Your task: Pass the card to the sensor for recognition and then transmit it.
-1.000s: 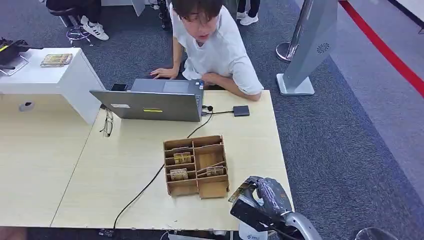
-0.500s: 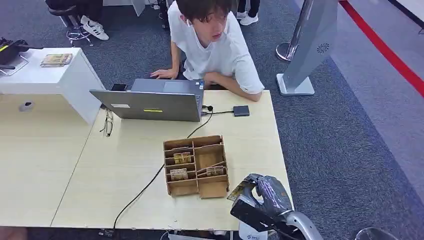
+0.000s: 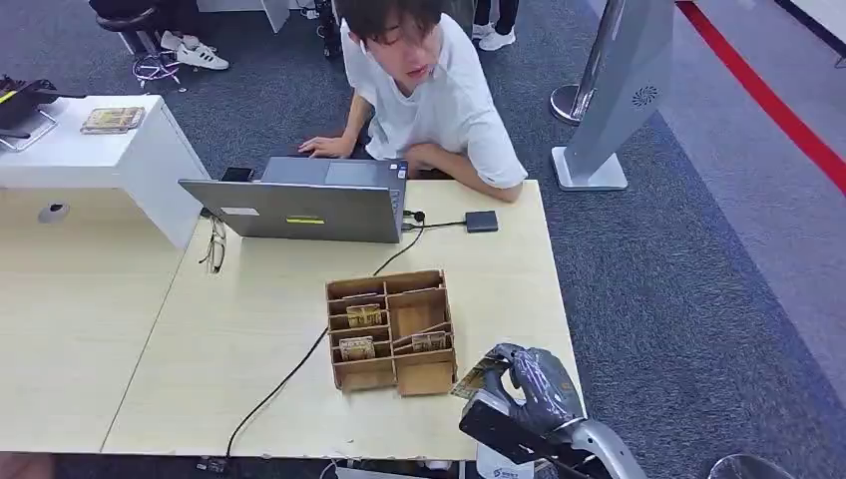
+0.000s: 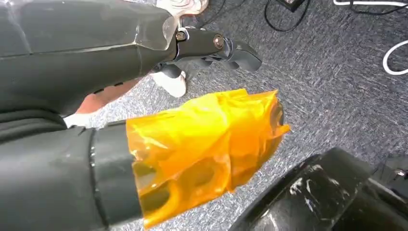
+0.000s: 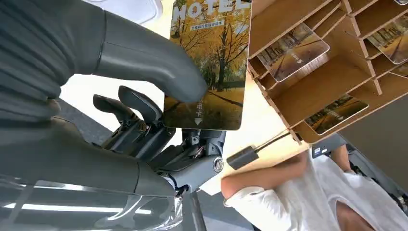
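Item: right hand [image 3: 529, 384], over the near right corner of the table [image 3: 249, 329], just off the near right corner of the wooden organiser [image 3: 391, 329]. State: thumb [image 5: 149, 62] pressed on the printed face of a hotel key card [image 5: 209, 72], dark fingers [image 5: 130, 108] behind it, so the card is pinched and held clear of the table; autumn-tree print, "HOTEL" across one end. In the head view the card [image 3: 469, 381] sticks out of the hand toward the organiser. Organiser: cardboard-brown, several compartments, at least five similar cards lying in its slots, approx. mid-table toward the near edge. Sensor: prob. the small dark square box [image 3: 481, 221] near the far edge, cabled to the laptop [image 3: 299, 205] at the far edge; can't confirm its function from here. Person in white shirt [image 3: 439, 100] leaning on the far edge behind the laptop. Left hand [image 4: 192, 139]: hanging by the robot's side over grey carpet, thumb wrapped in orange film, fingers apart, nothing in it. Step in hand, by my reading: card picked, carry to sensor not yet done. Next move calls for: reach across the table to the far edge past the organiser w/o clipping it, card face kept flat and square to the reader, grip firm since only a pinch holds it; handover after.
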